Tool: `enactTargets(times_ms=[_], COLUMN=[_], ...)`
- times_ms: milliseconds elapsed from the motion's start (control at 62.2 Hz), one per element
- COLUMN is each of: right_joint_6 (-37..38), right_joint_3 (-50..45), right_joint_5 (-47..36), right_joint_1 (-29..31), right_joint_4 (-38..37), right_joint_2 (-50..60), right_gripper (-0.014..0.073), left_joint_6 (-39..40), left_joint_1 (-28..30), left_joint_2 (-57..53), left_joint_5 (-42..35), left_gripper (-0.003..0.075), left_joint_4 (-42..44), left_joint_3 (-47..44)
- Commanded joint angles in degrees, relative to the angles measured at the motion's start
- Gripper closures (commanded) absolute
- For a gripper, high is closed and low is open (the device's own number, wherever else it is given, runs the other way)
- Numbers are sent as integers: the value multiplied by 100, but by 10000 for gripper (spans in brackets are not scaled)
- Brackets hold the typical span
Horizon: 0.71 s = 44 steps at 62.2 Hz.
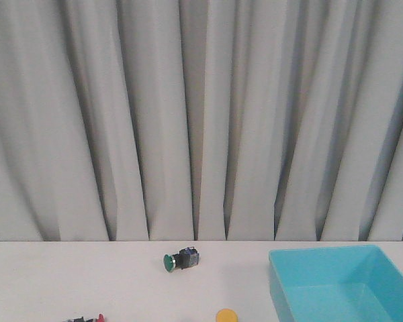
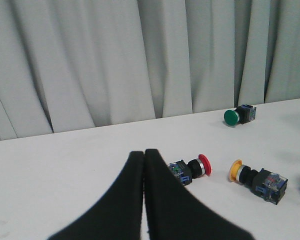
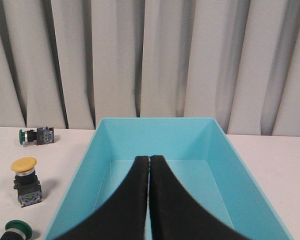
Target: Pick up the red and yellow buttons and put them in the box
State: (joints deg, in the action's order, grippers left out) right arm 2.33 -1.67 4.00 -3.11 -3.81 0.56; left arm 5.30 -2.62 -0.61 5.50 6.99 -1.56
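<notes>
A white surface [image 1: 67, 275] is backed by a pleated grey curtain [image 1: 188, 114]. The red button [image 2: 192, 168] is shown lying on its side on the surface, its domed red cap turned away from the left gripper [image 2: 144, 155], whose fingers are pressed together on nothing just beside the button's dark body. The yellow button [image 2: 256, 179] is also seen on its side, near the red one, with a yellow round cap, black neck and dark block body; in the right wrist view it is seen just outside the box wall. A green-capped button [image 1: 180, 259] lies apart, nearer the curtain. The box [image 3: 215, 140], a shallow turquoise tray with smooth upright walls, is seen on the right of the surface; nothing is seen inside it. The right gripper [image 3: 149, 162], clenched and empty, is held over the box interior.
</notes>
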Motion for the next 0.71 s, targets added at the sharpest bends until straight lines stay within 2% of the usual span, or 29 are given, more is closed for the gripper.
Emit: enactTargets(times_ms=[0,289,354,547,691], right_joint_6=[-9,75,165,102,-101], right_joint_3=[-40,-6,110,1072,2051], right_joint_5=[-400,-598,-530,-83,450], right_joint_1=[34,34,34,34,34], right_joint_4=[-48,-20,-20,-63,-90], right_joint_2=[49,49,49,-79,-717], right_gripper=[596,596,596,596,596], left_joint_6=[53,101,212,207,207], left_joint_1=[14,14,14,14,14], left_joint_2=[-83,-83,-83,106,832], left_joint_5=[-445,-468,-671,-755,-611], left_gripper=[727,727,727,727,727], left_joint_4=[-30,-99,-161,-131,-131], left_joint_3=[-276,-210,-64,880,1845])
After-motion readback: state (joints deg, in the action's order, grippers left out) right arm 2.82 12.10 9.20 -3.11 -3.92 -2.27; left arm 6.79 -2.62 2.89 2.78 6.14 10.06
